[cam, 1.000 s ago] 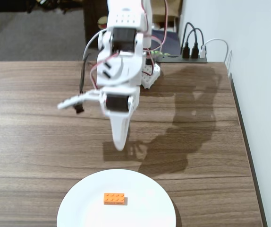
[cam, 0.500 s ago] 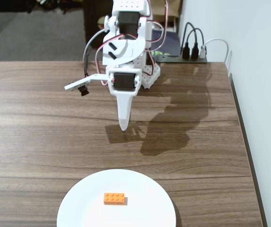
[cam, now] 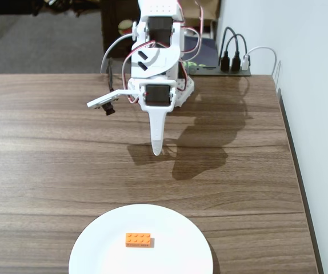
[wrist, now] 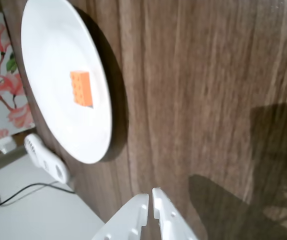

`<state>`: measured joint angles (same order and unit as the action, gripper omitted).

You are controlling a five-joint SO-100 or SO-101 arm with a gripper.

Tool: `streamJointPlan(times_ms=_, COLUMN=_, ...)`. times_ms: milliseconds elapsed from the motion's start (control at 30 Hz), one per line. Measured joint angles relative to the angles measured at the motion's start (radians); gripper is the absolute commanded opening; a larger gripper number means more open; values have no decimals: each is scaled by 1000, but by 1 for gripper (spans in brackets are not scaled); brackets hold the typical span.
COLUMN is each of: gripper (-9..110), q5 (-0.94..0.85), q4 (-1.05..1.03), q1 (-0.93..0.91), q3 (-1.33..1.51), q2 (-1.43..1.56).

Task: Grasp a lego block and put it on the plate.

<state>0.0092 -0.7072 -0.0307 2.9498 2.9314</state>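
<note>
Placement step judged complete; retreat or idle phase in hand.

Lego block [cam: 138, 240]: orange, studs up, flat on the plate [cam: 95, 245], close to the plate's centre. Confirmed in the wrist view, block [wrist: 81, 88] on the white plate [wrist: 48, 45], touching nothing else.

Gripper [cam: 158, 149]: pointed down over bare wooden surface [cam: 44, 154], well apart from the plate, on the side nearer the arm base. Fingers [wrist: 138, 212] nearly closed in the wrist view, only a thin slit between the tips, nothing held. Tips appear clear of the surface, with a shadow cast just beside them in the fixed view.

Next move, as a judgement: none required on the block. Only a return to a rest pose near the base, kept clear of the cables [cam: 232, 48] and power strip [cam: 227, 69] at the far edge of the surface. For a repeat cycle: fingers to be opened first, then brought down over the block across its narrow sides, and closed.
</note>
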Motion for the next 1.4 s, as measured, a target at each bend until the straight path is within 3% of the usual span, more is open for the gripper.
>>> streamJointPlan(times_ms=233, gripper=0, q5=-11, q4=-46, q1=5, q3=18, q2=92)
streamJointPlan(times_ms=933, gripper=0, q5=-69, q4=-443, q1=9, q3=18, q2=272)
streamJointPlan(times_ms=1400, gripper=1, q5=-69, q4=-552, q1=-29, q3=18, q2=357)
